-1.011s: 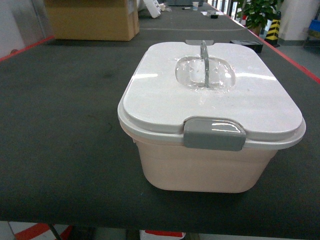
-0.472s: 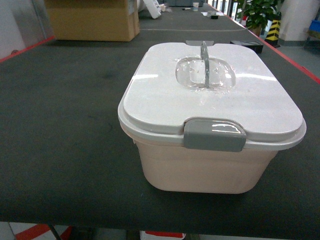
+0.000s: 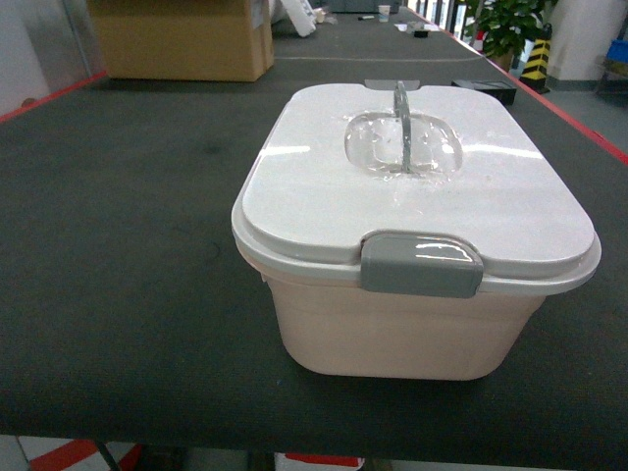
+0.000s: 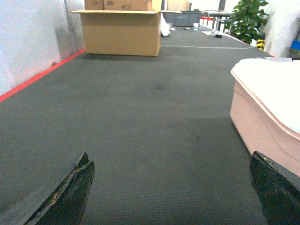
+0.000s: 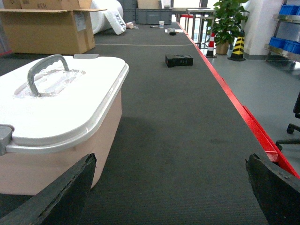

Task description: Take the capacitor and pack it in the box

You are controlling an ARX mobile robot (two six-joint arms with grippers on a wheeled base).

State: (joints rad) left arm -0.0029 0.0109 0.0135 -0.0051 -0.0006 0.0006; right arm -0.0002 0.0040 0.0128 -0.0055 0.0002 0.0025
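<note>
The pale pink box [image 3: 392, 329] stands in the middle of the dark table with its white lid [image 3: 412, 182] on and the grey latch [image 3: 421, 265] down at the front. Its grey handle [image 3: 400, 113] stands upright over a clear recess. The box also shows in the left wrist view [image 4: 262, 124] and in the right wrist view [image 5: 51, 145]. My left gripper [image 4: 171, 187] is open over bare mat, left of the box. On the box's right, my right gripper [image 5: 171, 185] is open above bare mat too. No capacitor is in view. Neither gripper shows in the head view.
A brown cardboard carton [image 3: 182, 39] stands at the back left. A small black case [image 5: 179, 60] lies behind the box. The table's red edge [image 5: 234, 103] runs along the right side, with a potted plant [image 3: 505, 25] and blue crates [image 5: 288, 44] beyond it.
</note>
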